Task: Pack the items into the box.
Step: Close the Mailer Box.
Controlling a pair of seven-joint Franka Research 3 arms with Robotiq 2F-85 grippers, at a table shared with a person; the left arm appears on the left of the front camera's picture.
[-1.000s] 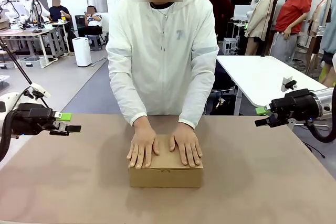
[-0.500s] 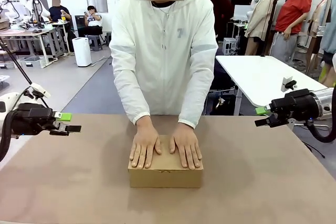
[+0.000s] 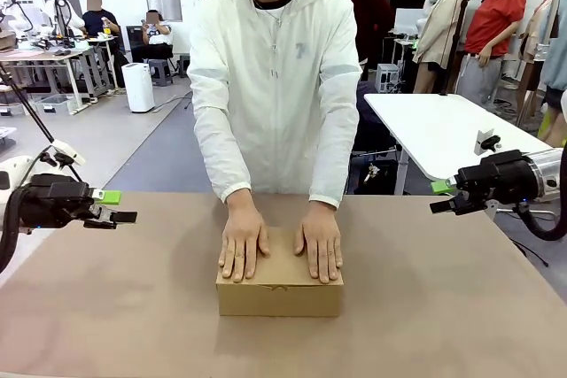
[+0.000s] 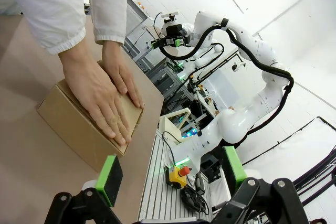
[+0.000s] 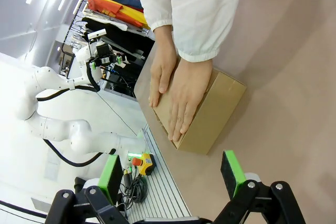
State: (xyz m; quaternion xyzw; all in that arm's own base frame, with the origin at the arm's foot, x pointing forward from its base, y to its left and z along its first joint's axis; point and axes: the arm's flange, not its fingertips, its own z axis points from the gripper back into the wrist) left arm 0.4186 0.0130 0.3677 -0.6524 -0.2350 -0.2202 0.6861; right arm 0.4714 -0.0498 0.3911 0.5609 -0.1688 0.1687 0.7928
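Box (image 3: 279,297) sits closed at the middle of the brown table (image 3: 461,307), lid flap down. Person across the table presses both hands flat on the lid — one hand (image 3: 243,246) on the picture-left half, the other hand (image 3: 321,249) on the picture-right half, fingers spread toward the robot's side. Pouch and stapler can't be seen; box is shut, so can't tell what's inside.

Left gripper (image 3: 118,207) hangs at the table's left edge, well apart from the box, pointing inward — jaws wide, nothing between the green pads. Left wrist view confirms: left gripper (image 4: 170,174) spread, with the box (image 4: 68,124) and the hands farther off.

Right gripper (image 3: 440,197) mirrors it at the right edge, also well clear, jaws wide and holding nothing. Right wrist view: right gripper (image 5: 170,174) spread, box (image 5: 210,116) beyond it under the person's hands.
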